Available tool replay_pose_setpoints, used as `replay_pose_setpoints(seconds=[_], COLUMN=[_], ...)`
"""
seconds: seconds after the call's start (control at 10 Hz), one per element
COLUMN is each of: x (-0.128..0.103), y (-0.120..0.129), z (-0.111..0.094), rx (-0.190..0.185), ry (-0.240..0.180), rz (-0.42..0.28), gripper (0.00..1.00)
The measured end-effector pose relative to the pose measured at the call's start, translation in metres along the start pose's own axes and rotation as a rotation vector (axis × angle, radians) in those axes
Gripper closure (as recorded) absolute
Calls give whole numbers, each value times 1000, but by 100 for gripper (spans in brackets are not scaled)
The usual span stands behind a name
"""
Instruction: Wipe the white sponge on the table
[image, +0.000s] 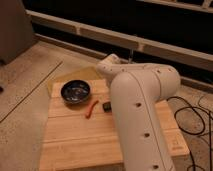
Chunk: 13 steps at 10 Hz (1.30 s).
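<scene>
Speckled grey floor (22, 107), with a thin dark seam (31, 94) crossing it diagonally at left. On the far side is a dark wall (165, 22) with a pale horizontal rail (75, 26) running across it and a second rail higher up at top right. A grey panel (10, 27) stands in the top left corner. Black cables (190, 127) loop on the floor at right. A flat tan sheet (80, 75) lies on the floor toward the wall. Light is dim and warm. My gripper is hidden behind my arm (142, 115).

The white arm (140, 110), over the table (75, 145), hides the end effector.
</scene>
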Motion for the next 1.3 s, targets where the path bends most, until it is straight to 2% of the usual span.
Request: replay_pose_setpoints(seconds=[0.3,0.7,0.9,1.0,1.1,1.3], x=[-22,-55,-71,-80,-90,-100], y=[-6,10,25,38,57,87], z=[11,34,37,35,29,20], rx=[10,-29,-52,-72,-108,-160], ry=[12,8,-13,-35,-64,-106], rz=[-49,-132,-166,-185,-200,-221], gripper=[90,90,90,90,90,90])
